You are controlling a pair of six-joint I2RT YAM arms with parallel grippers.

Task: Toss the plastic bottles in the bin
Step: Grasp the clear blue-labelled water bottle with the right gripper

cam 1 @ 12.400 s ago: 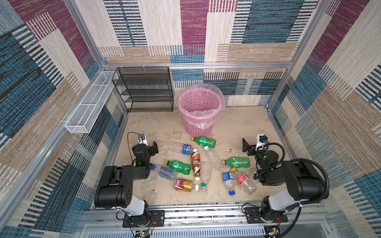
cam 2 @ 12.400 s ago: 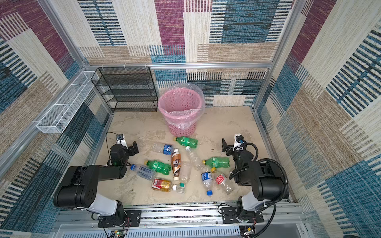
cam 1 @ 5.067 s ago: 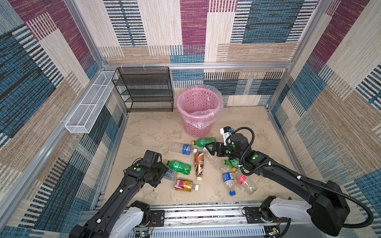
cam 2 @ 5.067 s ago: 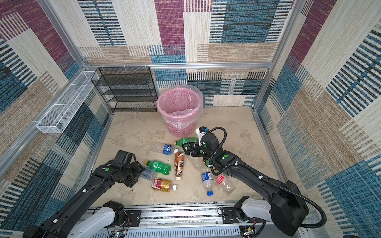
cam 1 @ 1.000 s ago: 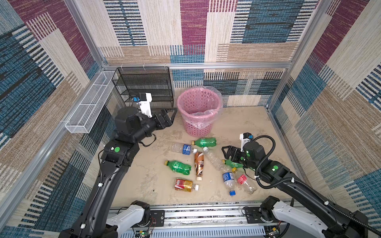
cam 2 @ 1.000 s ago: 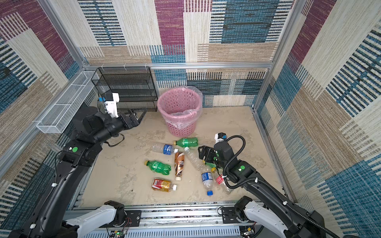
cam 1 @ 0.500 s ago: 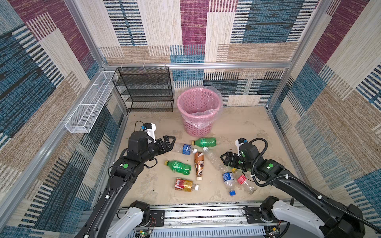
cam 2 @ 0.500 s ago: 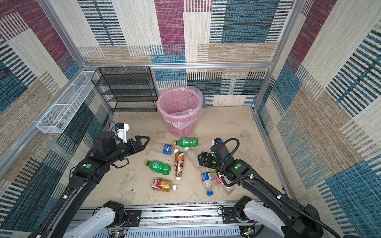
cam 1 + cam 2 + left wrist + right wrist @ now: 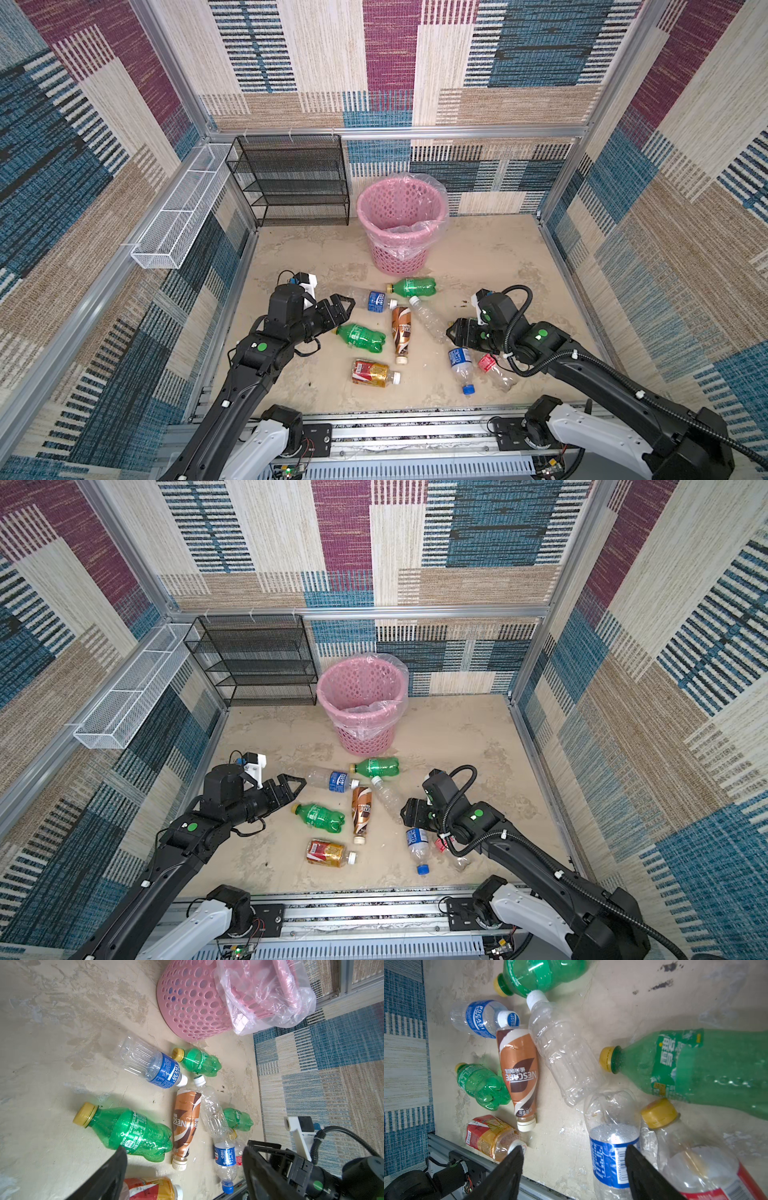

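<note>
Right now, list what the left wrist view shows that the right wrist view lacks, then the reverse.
Only the left wrist view: the bin with its clear bag, and the right arm.

Only the right wrist view: a black housing with wires at the table edge.

Both: the brown coffee bottle, the Pocari bottle, the clear unlabelled bottle, the red-gold bottle and the blue-capped bottle, all lying on the table. Each view also shows its own jaws standing apart.
</note>
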